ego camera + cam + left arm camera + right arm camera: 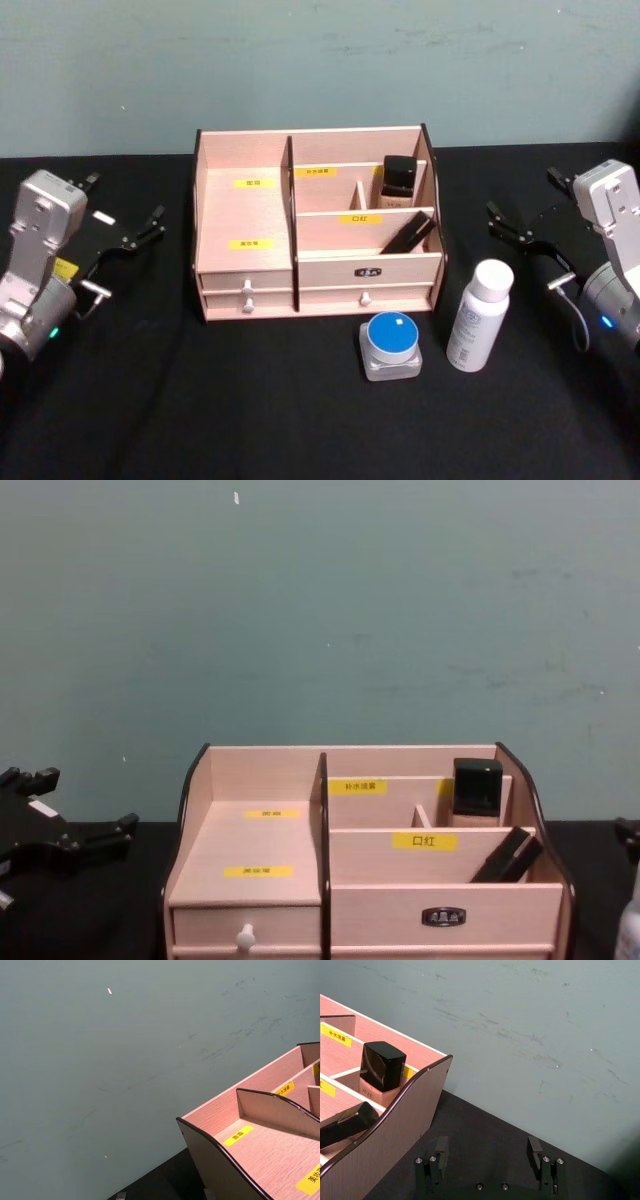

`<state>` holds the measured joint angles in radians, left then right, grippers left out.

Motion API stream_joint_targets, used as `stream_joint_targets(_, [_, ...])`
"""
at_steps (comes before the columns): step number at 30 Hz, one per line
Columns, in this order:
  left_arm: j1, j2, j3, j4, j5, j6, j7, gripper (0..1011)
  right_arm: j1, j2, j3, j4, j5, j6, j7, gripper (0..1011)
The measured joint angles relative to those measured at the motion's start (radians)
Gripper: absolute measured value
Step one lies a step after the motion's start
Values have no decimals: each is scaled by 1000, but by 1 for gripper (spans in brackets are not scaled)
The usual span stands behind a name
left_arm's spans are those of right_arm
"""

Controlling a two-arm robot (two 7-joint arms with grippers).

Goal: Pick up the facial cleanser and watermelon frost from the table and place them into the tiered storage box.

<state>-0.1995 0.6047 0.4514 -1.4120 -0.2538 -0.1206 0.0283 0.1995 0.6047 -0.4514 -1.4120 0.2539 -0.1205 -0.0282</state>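
**Opening layout for a two-item stow.** The tiered storage box [245,215] stands on the black counter [200,400] with its open top and drawer fronts turned toward the robot. Yellow labels [254,183] mark its compartments.

Two items stand upright on the counter in front of the box's right half, just clear of the drawer front. One is a blue-lidded jar [391,346]; to its right is a taller white bottle [480,315]. Their print cannot be read, so which is the facial cleanser and which the watermelon frost is uncertain. The bottle is judged the likelier cleanser. Neither item is held, and nothing of the task is stowed.

The right-hand tiers of the box hold a dark-capped foundation bottle [399,180] at the back and a black tube [408,236] leaning in the tier in front of it. The wide left compartment is therefore judged the roomiest destination.

The left end effector [128,255] sits left of the box and the right end effector [522,248] sits right of it. Each has its fingers spread apart and holds nothing. Both are drawn aside, presumably to leave the approach from above unobstructed.

The right end effector lies nearer both items, just behind and beside the bottle, so it is judged the natural one to reach first. The tall bottle may tip if nudged near its cap.
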Motion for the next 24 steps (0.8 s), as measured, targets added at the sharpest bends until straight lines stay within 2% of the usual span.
stream_joint_targets(24, [0, 0, 0, 0, 0, 0, 0, 1001, 0, 0, 0, 0, 0, 0, 0, 1002])
